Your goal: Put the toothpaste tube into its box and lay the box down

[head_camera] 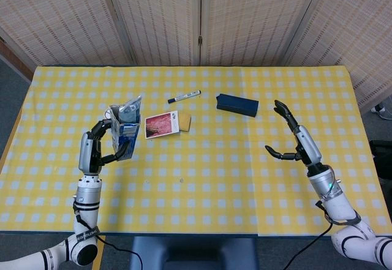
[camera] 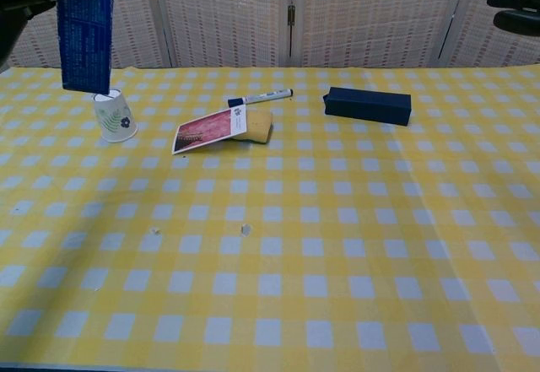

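Left hand (head_camera: 98, 149) grips the box (head_camera: 124, 130) upright above the table (head_camera: 214, 184), tube (head_camera: 129, 111) poking out (right hand (head_camera: 298, 146) far away, fingers apart, empty).

box (head_camera: 124, 136): printed blue card, slightly glossy
tube (head_camera: 130, 108): silvery, shiny end showed at the box's open top
left hand (head_camera: 95, 149): grey metal-look shell, black matt fingers
tablecloth (camera: 337, 245): yellow-and-white checked cloth, matt, faintly creased
cup (camera: 113, 115): white paper, printed
dark case (camera: 368, 105): navy, matt
screen (head_camera: 202, 19): woven, rough
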`<state>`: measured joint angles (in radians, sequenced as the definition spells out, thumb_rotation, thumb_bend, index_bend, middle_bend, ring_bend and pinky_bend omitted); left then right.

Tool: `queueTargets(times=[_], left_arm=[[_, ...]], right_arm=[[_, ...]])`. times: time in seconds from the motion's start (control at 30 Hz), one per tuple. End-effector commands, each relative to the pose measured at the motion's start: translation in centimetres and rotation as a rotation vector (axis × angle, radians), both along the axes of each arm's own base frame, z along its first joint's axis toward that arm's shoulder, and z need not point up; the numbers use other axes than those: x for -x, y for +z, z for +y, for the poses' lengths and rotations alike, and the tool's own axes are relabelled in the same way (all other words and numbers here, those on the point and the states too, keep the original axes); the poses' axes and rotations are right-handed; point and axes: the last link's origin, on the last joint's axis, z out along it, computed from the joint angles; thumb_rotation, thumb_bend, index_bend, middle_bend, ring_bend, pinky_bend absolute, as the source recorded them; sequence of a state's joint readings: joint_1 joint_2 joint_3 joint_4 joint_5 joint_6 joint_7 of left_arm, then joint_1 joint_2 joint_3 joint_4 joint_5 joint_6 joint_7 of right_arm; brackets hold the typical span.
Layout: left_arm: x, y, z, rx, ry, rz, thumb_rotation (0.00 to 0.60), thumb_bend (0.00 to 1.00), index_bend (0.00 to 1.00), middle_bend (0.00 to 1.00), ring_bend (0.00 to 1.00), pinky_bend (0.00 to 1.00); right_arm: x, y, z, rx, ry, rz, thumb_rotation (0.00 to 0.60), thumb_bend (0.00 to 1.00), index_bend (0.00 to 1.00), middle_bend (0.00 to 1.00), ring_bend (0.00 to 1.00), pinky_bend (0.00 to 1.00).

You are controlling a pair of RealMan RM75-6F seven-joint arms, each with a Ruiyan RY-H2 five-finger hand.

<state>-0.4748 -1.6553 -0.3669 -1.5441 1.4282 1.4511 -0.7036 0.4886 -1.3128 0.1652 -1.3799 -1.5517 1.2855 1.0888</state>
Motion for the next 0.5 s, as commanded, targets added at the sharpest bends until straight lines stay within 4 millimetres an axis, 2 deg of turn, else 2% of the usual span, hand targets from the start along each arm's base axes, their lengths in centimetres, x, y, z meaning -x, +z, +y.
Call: queueTargets(times=[0.03,0.3,0.5], left_arm=[[0.24,-0.34,0.03,0.018,0.002,0.011,0.6,0.31,0.57,0.54,0.31,0.33],[0.48,-0.63,0.11,0.023,0.005,0.019,0.6,0.3,0.57,0.53,0.3,0.31],[0.75,-0.77,0.1,0.04,0.001,0.027,0.6,0.29,0.55,0.48,0.25,0.27]], right_arm=[[0.01,-0.09,0.0,-0.005,0.001,-0.004,0.6,0.31,0.0,0.0,0.06,0.0],[0.26,-0.09,-0.02,-0.004,-0.004,-0.02,0.6,0.31,0.0,0.0,0.06,0.0],[0.1,-0.09,0.02,-0.003,0.0,-0.028,0.6,0.31,0.0,0.0,0.06,0.01]])
